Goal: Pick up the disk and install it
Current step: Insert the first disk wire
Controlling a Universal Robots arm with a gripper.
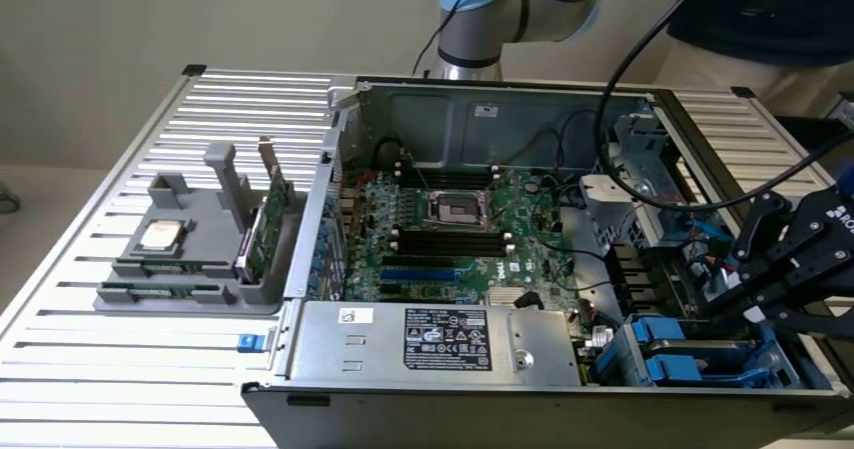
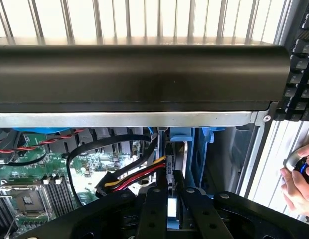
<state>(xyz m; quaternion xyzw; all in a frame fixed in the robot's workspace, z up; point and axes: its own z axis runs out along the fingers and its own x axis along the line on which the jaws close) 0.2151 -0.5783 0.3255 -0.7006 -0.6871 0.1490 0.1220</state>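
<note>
The disk (image 2: 172, 158) stands edge-on in the wrist view, a thin dark slab with the drive bay's blue brackets beside it, inside the open computer case. My gripper (image 2: 172, 205) is shut on it, one black finger (image 2: 153, 201) on each flat side. In the exterior view my gripper (image 1: 742, 309) reaches down into the drive bay at the case's right front corner. There the blue carriers sit low in the bay.
The case's black front wall (image 2: 139, 74) runs just beyond the disk. Red, yellow and black cables (image 2: 132, 175) hang beside it over the motherboard (image 1: 454, 229). The power supply (image 1: 427, 339) is to the bay's left. A grey fixture holds a CPU chip (image 1: 160, 234) and a green card (image 1: 274, 219). A person's hand (image 2: 298, 179) rests outside the case.
</note>
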